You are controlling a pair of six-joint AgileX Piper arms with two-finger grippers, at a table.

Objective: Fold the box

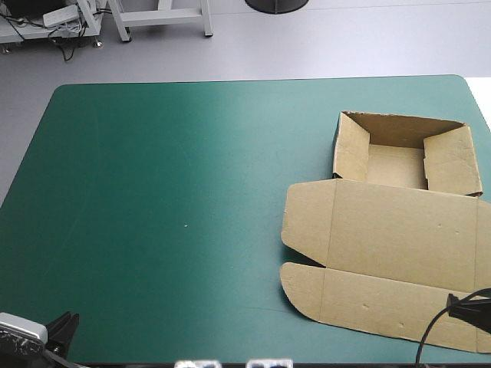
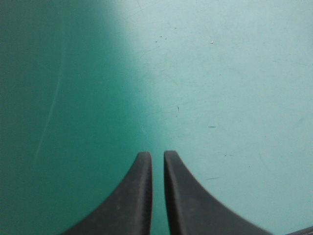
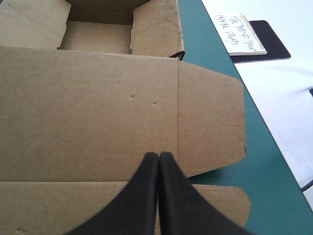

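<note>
The brown box (image 1: 399,230) lies at the table's right side as an open tray (image 1: 395,162) with its walls raised and its lid flat toward the front edge. My right gripper (image 3: 159,155) is shut with nothing in it, hovering over the flat lid (image 3: 98,112), with the tray (image 3: 98,36) ahead of it. In the high view it shows as a black tip (image 1: 460,303) at the lid's front right corner. My left gripper (image 2: 157,154) is shut over the bare cover; in the high view it sits at the front left corner (image 1: 65,326), far from the box.
The teal-green cover (image 1: 169,192) stretches wide to the left of the box. The table's right edge runs close beside the lid's side flap (image 3: 210,122). Beyond that edge a written notepad (image 3: 242,34) lies on a black pad on a white surface.
</note>
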